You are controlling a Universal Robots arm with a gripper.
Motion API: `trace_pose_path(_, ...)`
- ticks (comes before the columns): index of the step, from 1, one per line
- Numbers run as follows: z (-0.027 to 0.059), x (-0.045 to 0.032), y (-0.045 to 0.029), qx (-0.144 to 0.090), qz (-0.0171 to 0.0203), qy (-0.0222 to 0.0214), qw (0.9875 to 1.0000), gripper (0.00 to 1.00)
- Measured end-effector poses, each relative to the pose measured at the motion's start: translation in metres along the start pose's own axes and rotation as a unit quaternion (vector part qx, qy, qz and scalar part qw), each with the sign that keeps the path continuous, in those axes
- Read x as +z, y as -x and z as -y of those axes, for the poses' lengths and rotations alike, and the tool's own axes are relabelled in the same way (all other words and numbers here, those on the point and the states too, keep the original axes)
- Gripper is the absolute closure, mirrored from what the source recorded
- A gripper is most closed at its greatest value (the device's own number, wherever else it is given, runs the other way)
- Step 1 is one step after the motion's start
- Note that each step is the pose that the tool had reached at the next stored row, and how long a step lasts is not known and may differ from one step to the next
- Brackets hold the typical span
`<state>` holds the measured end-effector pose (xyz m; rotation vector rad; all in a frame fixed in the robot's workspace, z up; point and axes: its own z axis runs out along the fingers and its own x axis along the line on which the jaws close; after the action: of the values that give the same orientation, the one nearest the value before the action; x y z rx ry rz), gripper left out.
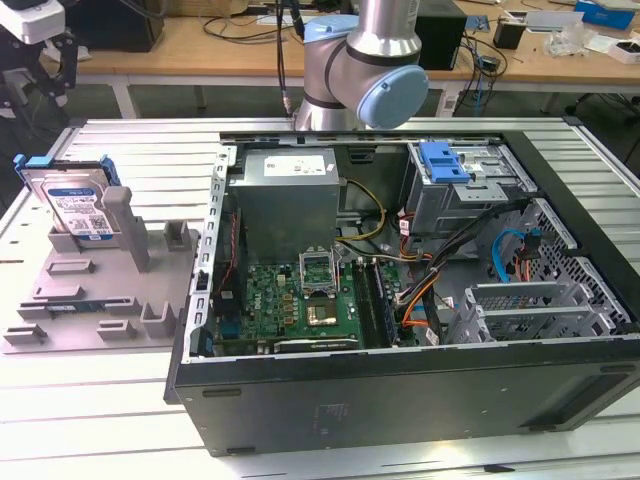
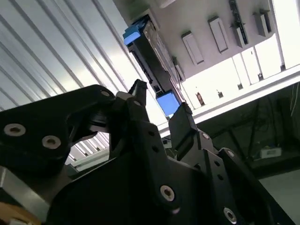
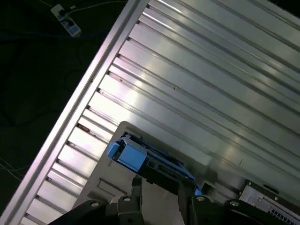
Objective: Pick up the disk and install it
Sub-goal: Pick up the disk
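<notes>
The disk [image 1: 75, 205] is a silver drive with a white-and-blue label in a blue bracket. It stands on edge in the grey fixture [image 1: 90, 290] at the exterior view's left. My gripper [image 1: 42, 80] hangs above it at the top left, apart from it. In the second wrist view the gripper [image 2: 161, 101] is open, and the disk [image 2: 150, 51] lies beyond the fingertips [image 2: 138, 90], in line with the gap. The first wrist view shows the disk [image 3: 145, 161] edge-on just past the open gripper [image 3: 161, 191]. Nothing is between the fingers.
An open computer case [image 1: 400, 380] takes up the middle and the exterior view's right, with a blue latch on a grey metal cage [image 1: 445, 165] at its back. The fixture has upright posts [image 1: 118, 215] beside the disk. The ribbed metal table [image 1: 100, 420] ends close to the fixture.
</notes>
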<state>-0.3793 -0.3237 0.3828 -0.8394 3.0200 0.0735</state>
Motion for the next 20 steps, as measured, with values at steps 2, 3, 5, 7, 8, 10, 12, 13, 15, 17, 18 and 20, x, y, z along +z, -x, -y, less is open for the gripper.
trace_pose_path(2, 0.0, 0.0004, 0.0, -0.024, -0.0011, 0.0004, 0.9997, 0.51)
trace_pose_path(3, 0.0, 0.0005, 0.0, -0.037, -0.0017, 0.0008, 0.9993, 0.44)
trace_pose_path(5, 0.0, 0.0008, 0.0, -0.06, -0.0029, 0.0013, 0.9982, 0.44)
trace_pose_path(7, 0.0, 0.0011, 0.0, -0.079, -0.0037, 0.0017, 0.9969, 0.44)
trace_pose_path(8, 0.0, 0.0013, 0.0001, -0.088, -0.0041, 0.0019, 0.9961, 0.44)
trace_pose_path(10, 0.0, 0.0016, 0.0, -0.12, -0.0056, 0.0025, 0.9928, 0.44)
trace_pose_path(12, 0.0, 0.0018, 0.0001, -0.137, -0.0064, 0.0028, 0.9905, 0.44)
trace_pose_path(13, 0.0, 0.0021, 0.0, -0.153, -0.0071, 0.0031, 0.9882, 0.44)
trace_pose_path(15, 0.0, 0.0023, 0.0, -0.179, -0.0082, 0.0035, 0.9838, 0.44)
trace_pose_path(17, 0.0, 0.0026, 0.0, -0.207, -0.0094, 0.0041, 0.9784, 0.44)
trace_pose_path(18, 0.0, 0.0027, 0.0, -0.216, -0.0099, 0.0042, 0.9763, 0.44)
trace_pose_path(20, 0.0001, 0.003, 0.0, -0.252, -0.0114, 0.0049, 0.9676, 0.44)
